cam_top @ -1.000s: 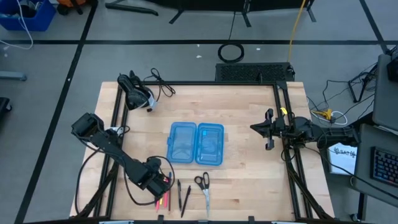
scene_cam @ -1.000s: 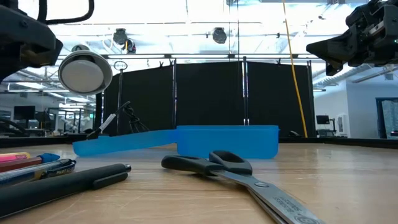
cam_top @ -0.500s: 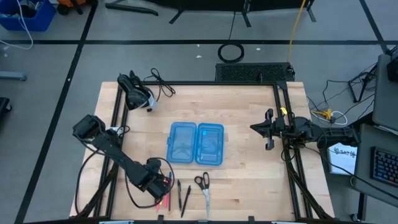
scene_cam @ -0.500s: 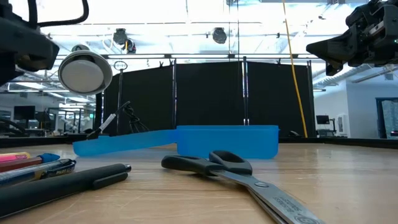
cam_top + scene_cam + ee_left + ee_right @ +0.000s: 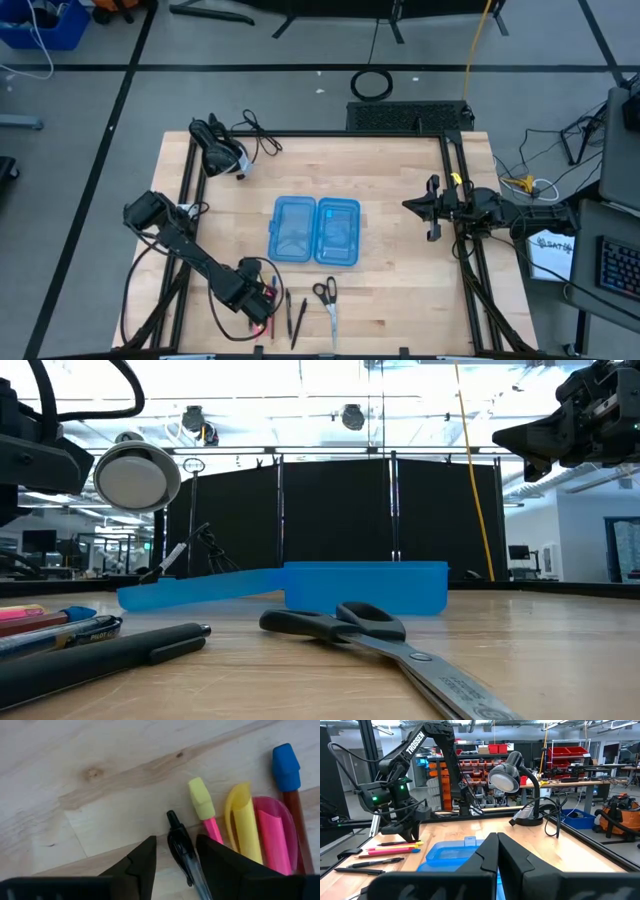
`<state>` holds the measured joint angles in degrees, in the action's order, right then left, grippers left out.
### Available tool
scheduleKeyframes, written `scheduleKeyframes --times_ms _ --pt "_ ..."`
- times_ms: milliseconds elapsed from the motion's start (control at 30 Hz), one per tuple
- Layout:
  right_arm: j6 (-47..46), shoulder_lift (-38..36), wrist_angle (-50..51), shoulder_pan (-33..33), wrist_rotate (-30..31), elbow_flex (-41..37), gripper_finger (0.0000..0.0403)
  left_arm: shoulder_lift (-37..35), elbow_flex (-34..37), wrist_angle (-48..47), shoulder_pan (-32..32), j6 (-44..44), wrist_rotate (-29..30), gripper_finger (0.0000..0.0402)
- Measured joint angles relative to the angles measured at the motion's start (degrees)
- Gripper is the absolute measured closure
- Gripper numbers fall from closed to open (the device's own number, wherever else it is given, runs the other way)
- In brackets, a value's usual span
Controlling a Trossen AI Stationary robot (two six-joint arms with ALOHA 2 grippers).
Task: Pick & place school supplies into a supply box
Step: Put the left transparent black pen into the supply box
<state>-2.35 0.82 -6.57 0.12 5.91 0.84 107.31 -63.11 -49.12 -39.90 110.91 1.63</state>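
The supply box [image 5: 314, 231] lay open on the table [image 5: 390, 290], its two blue halves side by side; nearer the front edge than the box lay the scissors [image 5: 326, 297], two black pens [image 5: 293, 316] beside them, and a cluster of pink and yellow pens [image 5: 263, 322] farther toward the left arm's side; the left gripper [image 5: 174, 852] hung low over that cluster, fingers parted either side of a black-tipped clear pen [image 5: 182, 851] without visibly clamping it, a pink pen with a yellow cap [image 5: 205, 811] and a blue-capped one [image 5: 288, 780] close beside; behind the box a desk lamp [image 5: 218, 149] and its black cable [image 5: 262, 138] sat at the table's corner; the right gripper [image 5: 497, 851], well apart from the box, waited with fingers pressed together, holding nothing.
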Motion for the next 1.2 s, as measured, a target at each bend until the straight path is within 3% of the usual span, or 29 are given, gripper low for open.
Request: scheduleKeyframes --times_ms 133,400,867,1200 --pt "0.0 0.0 0.0 0.0 0.0 0.0 0.0403 1.5 0.0 0.9 0.0 0.0 -0.7 0.0264" --pt "0.0 0.0 0.0 0.0 0.0 0.0 0.0403 1.0 0.1 1.7 0.1 -0.9 -0.2 0.0358" --pt "0.0 0.0 0.0 0.0 0.0 0.0 0.0403 -0.6 -1.6 -5.3 -0.5 -1.8 4.4 0.0358" --pt "-0.6 0.0 0.0 0.0 0.0 0.0 0.0403 -3.9 -4.4 -15.3 -0.6 -1.2 6.6 0.0400"
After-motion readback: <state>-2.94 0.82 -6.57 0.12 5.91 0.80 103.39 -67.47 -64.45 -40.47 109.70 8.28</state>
